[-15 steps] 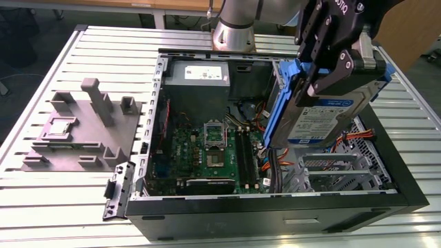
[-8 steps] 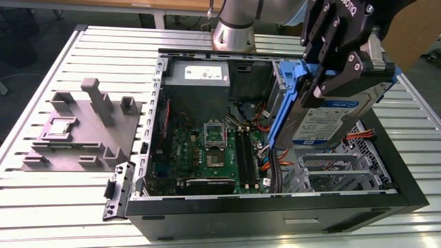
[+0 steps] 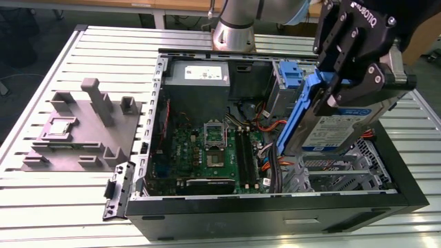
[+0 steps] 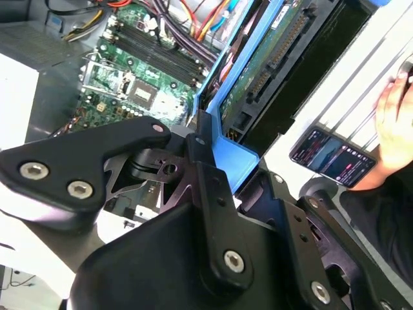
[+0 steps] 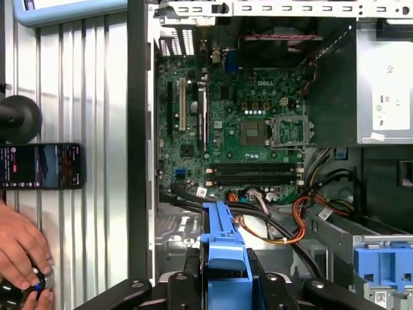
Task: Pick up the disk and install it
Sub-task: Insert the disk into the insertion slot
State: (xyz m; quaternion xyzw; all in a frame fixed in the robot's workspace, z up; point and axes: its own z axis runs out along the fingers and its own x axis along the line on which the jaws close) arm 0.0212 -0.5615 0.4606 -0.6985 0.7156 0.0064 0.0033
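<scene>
The disk (image 3: 335, 130) is a silver drive with a white and blue label and blue rails. It hangs tilted over the drive cage (image 3: 331, 170), at the exterior view's right side of the open computer case (image 3: 276, 212). My gripper (image 3: 348, 95) is shut on the disk's upper end, its black fingers pressed against the blue rails. In the second wrist view the disk's green underside (image 4: 271, 58) and connector face the camera beyond the gripper (image 4: 213, 161). A blue rail end (image 5: 222, 245) sticks out between the gripper's fingers (image 5: 222, 284) in the first wrist view.
Inside the case are the green motherboard (image 3: 206, 155), the grey power supply (image 3: 198, 75), orange cables and a blue latch piece (image 3: 289, 75). A grey fixture (image 3: 82, 129) sits on the slatted table at the exterior view's left. A phone (image 5: 42, 166) and a person's hand (image 5: 19, 245) lie beside the case.
</scene>
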